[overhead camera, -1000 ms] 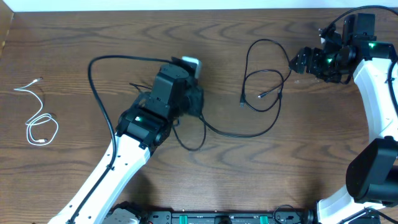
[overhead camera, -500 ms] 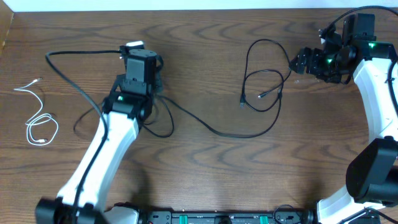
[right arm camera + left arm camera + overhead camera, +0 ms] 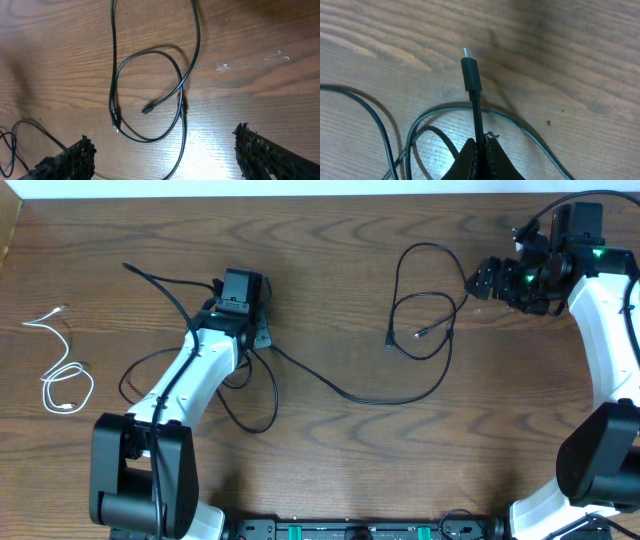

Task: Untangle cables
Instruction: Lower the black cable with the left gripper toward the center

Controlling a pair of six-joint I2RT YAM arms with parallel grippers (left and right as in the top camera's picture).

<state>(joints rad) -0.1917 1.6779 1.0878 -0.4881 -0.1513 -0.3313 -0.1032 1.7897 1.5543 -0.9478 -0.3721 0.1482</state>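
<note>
One black cable (image 3: pixel 471 75) dragged leftward, left pincer (image 3: pixel 481 144) clamped, right pincer (image 3: pixel 162 142) unmoved

Left arm pinching, right arm hanging with its jaws wide

So the left arm (image 3: pixel 190 375) is stretching out from its base at the near edge, white forearm slanting away toward the middle and the black wrist folding over at the far end. The left gripper (image 3: pixel 481 150) is squeezing its fingertips tight together on a black cable (image 3: pixel 476 115), right behind the plug, which is poking out past the tips. The right arm (image 3: pixel 605 330) is rising along its own side and then bending in toward the middle, with a green light glowing on the wrist. The right gripper (image 3: pixel 480 280) is pointing inward, and its rough black fingers (image 3: pixel 75 155) are sitting spread far apart.
</note>
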